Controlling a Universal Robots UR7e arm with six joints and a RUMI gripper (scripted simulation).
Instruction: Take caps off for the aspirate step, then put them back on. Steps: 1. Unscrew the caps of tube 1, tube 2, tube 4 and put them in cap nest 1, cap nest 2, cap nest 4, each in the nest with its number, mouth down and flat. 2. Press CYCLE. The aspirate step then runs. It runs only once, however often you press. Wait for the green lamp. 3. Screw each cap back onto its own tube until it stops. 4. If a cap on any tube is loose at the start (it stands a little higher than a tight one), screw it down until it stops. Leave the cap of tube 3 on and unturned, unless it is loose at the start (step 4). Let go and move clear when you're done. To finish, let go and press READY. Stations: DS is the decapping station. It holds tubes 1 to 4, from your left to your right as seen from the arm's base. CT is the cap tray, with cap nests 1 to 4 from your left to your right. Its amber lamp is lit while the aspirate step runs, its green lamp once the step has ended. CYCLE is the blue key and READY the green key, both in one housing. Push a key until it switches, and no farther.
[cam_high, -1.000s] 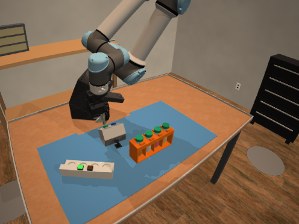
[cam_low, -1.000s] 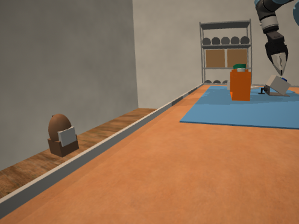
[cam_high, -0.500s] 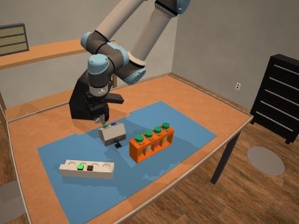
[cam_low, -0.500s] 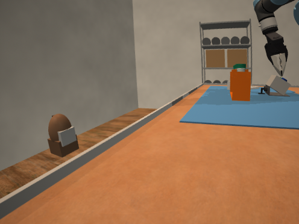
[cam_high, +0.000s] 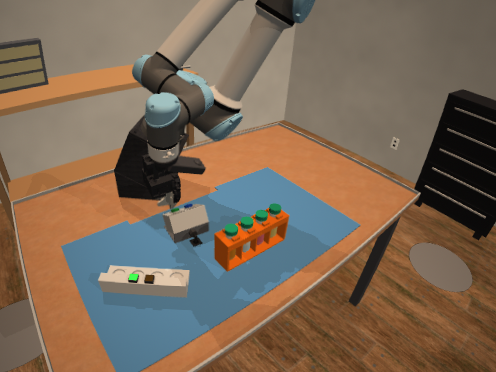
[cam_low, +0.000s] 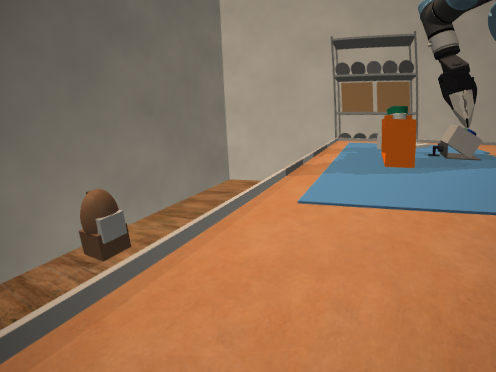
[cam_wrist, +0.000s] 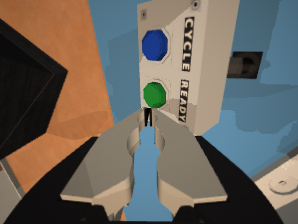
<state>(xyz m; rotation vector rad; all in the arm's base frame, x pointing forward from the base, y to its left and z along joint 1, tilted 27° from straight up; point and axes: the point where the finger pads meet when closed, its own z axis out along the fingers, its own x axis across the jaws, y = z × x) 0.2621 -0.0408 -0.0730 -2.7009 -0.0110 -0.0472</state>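
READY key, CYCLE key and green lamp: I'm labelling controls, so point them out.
READY key (cam_high: 175, 210) (cam_wrist: 154, 95): top and wrist, its green cap.
CYCLE key (cam_high: 188, 206) (cam_wrist: 154, 45): top and wrist, its blue cap.
Green lamp (cam_high: 133, 277): top, its lit face.

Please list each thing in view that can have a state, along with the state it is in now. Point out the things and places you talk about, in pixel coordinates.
Tool (cam_high: 171, 206) (cam_low: 467, 125) (cam_wrist: 149, 109): shut, nothing held.
Green lamp (cam_high: 133, 277): lit.
Amber lamp (cam_high: 149, 279): dark.
Four caps (cam_high: 254, 219): on their tubes; tightness cannot be told.
Cap nests (cam_high: 176, 276): no caps in them.
READY (cam_high: 175, 210) (cam_wrist: 155, 95): cannot tell whether pressed.
CYCLE (cam_high: 188, 206) (cam_low: 471, 132) (cam_wrist: 154, 45): cannot tell whether pressed.
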